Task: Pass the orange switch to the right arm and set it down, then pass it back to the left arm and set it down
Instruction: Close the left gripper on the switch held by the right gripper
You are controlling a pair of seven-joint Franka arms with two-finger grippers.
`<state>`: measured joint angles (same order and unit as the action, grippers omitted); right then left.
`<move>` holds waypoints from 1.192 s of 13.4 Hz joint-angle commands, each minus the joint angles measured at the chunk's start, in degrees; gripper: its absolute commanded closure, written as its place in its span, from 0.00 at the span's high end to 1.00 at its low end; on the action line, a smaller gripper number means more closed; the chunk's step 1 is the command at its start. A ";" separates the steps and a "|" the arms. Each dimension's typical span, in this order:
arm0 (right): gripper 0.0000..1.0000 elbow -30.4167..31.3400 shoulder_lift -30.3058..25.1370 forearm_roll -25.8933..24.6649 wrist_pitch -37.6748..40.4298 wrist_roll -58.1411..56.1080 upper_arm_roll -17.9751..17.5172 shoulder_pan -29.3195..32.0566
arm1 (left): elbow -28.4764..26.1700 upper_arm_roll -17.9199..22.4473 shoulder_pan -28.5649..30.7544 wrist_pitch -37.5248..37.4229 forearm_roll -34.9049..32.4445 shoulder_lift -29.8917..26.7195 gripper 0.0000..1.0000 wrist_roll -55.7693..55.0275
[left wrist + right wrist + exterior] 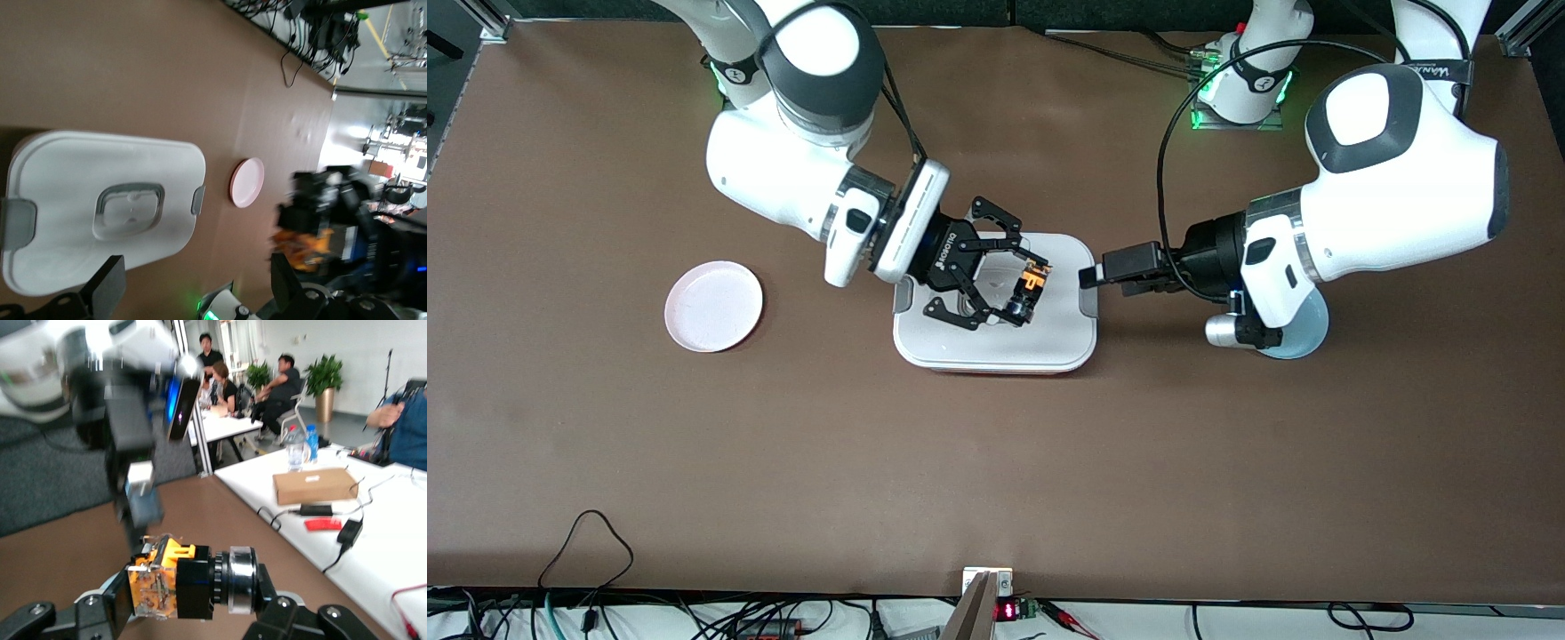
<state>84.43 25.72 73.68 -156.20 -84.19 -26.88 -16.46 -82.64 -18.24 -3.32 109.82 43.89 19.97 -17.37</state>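
Note:
My right gripper [1024, 290] is shut on the orange switch [1032, 286], a small black cylinder with amber parts, and holds it in the air over the white lidded box [996, 348]. The right wrist view shows the switch [187, 583] clamped end to end between the fingers. My left gripper [1088, 276] is open and empty, over the box's grey latch at the left arm's end, pointing at the switch. In the left wrist view the box [67, 160] lies below, and the switch [303, 243] shows as an orange blur just off one fingertip [285, 280].
A pink plate [713, 306] lies on the brown table toward the right arm's end; it also shows in the left wrist view [247, 182]. A pale blue plate [1303, 336] lies partly hidden under the left arm. Cables run along the table edge nearest the front camera.

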 commanded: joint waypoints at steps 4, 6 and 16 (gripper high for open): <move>0.19 -7.25 0.21 0.59 -1.12 -0.80 -0.45 -1.73 | 0.54 -1.36 0.25 -5.14 0.74 -0.63 0.96 -3.46; 0.19 -7.69 0.30 1.11 -1.03 -1.60 -0.54 -2.35 | 0.90 -0.05 1.12 -6.72 3.82 -0.72 0.96 -2.94; 0.19 -5.68 1.61 5.60 -0.51 -1.86 -0.63 -3.14 | 0.28 4.35 4.38 -11.30 12.94 -1.34 0.98 2.52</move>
<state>78.79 27.42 77.46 -156.21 -84.28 -27.18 -19.21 -82.05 -14.78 1.21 99.42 52.64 19.75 -14.92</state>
